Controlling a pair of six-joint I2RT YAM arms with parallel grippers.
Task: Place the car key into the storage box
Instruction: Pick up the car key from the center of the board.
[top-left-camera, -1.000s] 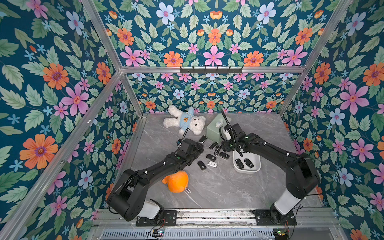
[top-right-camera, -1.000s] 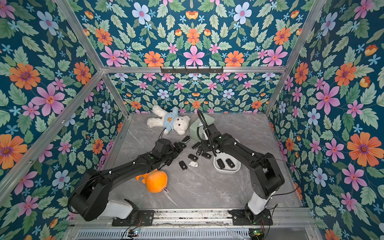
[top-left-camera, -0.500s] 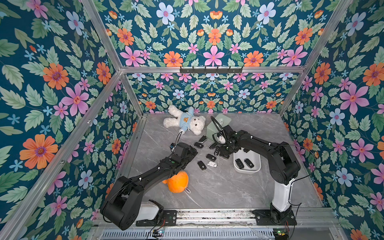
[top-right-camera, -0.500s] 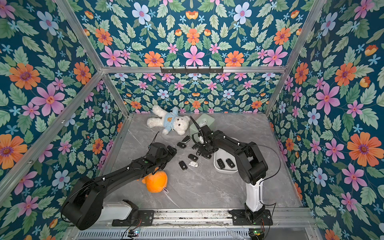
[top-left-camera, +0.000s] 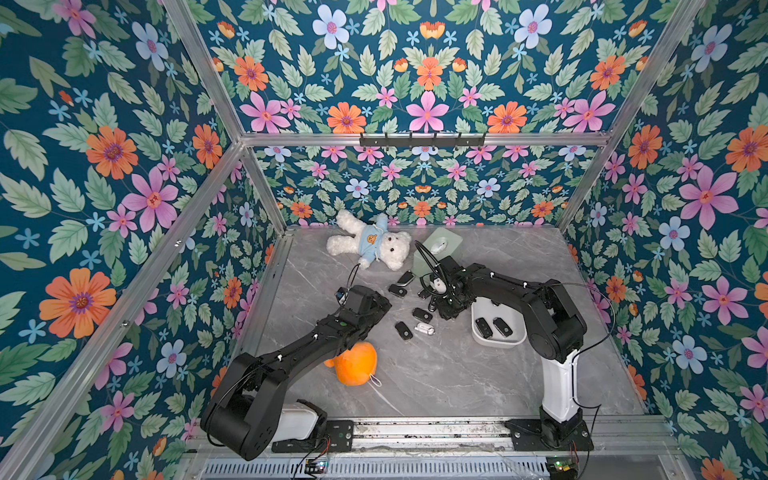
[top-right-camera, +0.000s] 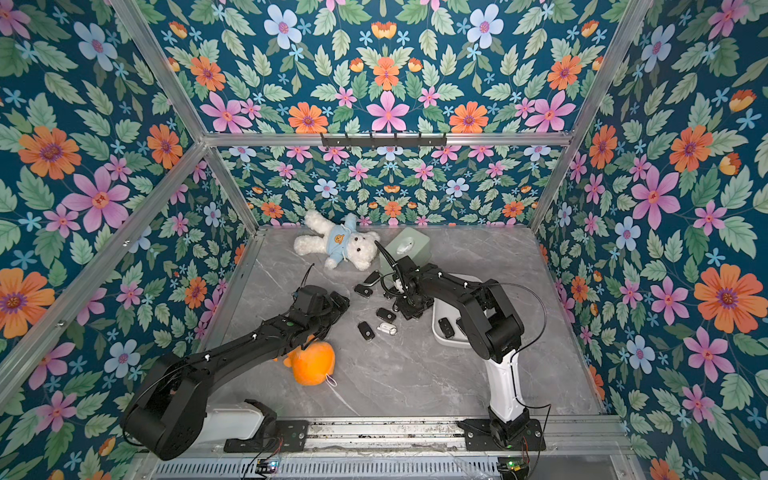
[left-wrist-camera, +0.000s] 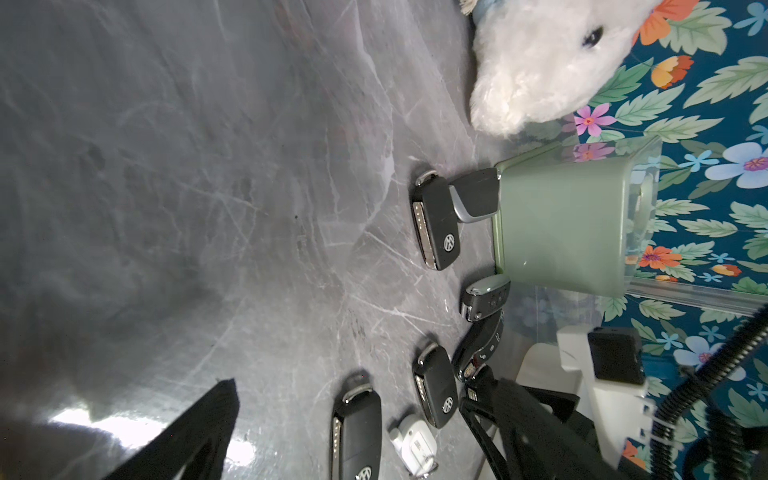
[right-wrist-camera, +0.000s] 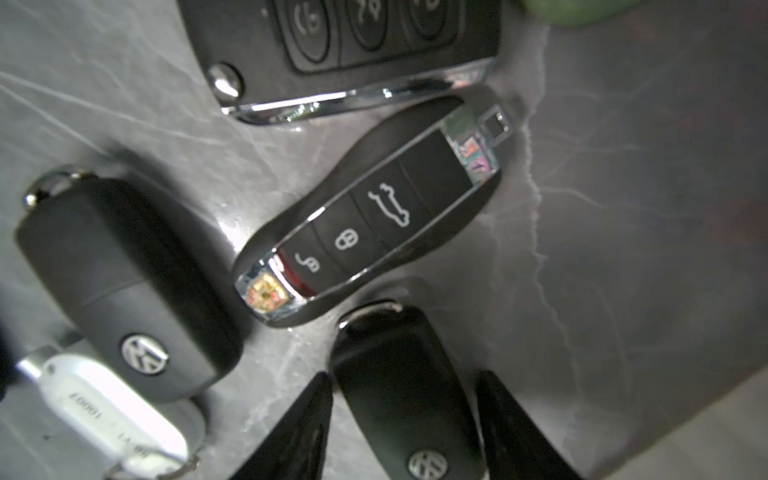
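Several black car keys lie in a cluster on the grey floor. One black VW car key (right-wrist-camera: 407, 399) lies between the fingers of my right gripper (right-wrist-camera: 405, 415), which is open around it with a thin gap at one finger (right-wrist-camera: 503, 415). In both top views this gripper (top-left-camera: 446, 311) (top-right-camera: 409, 311) is down at the cluster, just left of the white storage box (top-left-camera: 498, 343) (top-right-camera: 446, 338). Two black keys (top-left-camera: 482, 327) lie inside that box. My left gripper (top-left-camera: 384, 305) (left-wrist-camera: 386, 419) is wide open and holds nothing, left of the cluster.
Around the right gripper lie a Porsche key (right-wrist-camera: 365, 212), another VW key (right-wrist-camera: 124, 291) and a white fob (right-wrist-camera: 108, 411). A pale green box (top-left-camera: 438, 249) and a white teddy bear (top-left-camera: 370, 245) are behind the keys. An orange plush (top-left-camera: 355, 363) lies by the left arm.
My right gripper has come down from beside the green box onto the key cluster, its opening unchanged. My left gripper has drawn back a little to the left.
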